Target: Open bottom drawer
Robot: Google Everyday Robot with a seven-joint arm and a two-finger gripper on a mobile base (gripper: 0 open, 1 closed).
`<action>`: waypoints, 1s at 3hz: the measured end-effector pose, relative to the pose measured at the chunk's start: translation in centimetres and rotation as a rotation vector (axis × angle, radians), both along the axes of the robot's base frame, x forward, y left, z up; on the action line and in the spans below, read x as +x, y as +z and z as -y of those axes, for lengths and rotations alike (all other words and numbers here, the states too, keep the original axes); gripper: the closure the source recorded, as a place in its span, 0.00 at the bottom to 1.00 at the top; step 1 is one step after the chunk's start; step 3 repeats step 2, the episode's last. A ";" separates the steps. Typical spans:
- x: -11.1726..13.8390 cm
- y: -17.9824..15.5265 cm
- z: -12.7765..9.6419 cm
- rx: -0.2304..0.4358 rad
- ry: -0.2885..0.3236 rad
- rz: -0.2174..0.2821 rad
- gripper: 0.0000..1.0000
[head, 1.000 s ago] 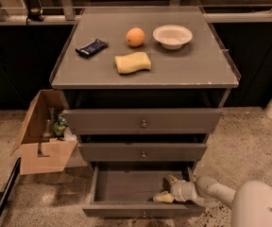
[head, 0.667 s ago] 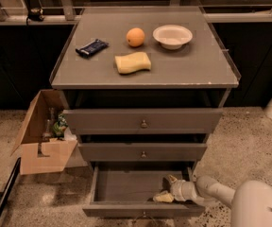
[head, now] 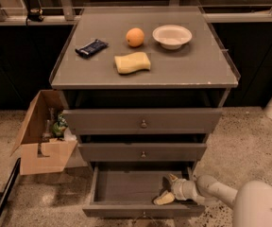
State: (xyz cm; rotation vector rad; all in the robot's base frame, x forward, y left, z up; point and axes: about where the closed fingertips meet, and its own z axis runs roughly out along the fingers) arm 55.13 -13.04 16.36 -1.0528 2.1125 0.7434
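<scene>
The bottom drawer (head: 126, 186) is the lowest of three grey drawers and stands pulled out, showing its grey inside. Its front edge (head: 143, 210) runs along the bottom of the view, with the knob at the picture's edge. My gripper (head: 166, 189) reaches from the lower right into the right part of the open drawer, just behind the front panel. Its pale fingers (head: 164, 199) point left, spread apart, with nothing between them. The two drawers above, with small brass knobs (head: 143, 124), are pushed in.
The cabinet top (head: 183, 65) carries an orange (head: 135, 37), a white bowl (head: 172, 36), a yellow sponge (head: 132, 62) and a dark snack bar (head: 91, 47). An open cardboard box (head: 41, 136) stands on the floor at the left. My white arm (head: 249, 202) fills the lower right corner.
</scene>
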 end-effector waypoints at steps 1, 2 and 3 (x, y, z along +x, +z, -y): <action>0.5 2.8 -0.7 0.029 -0.029 0.059 0.00; 0.5 2.8 -0.7 0.029 -0.029 0.059 0.00; 0.5 2.8 -0.7 0.029 -0.029 0.059 0.00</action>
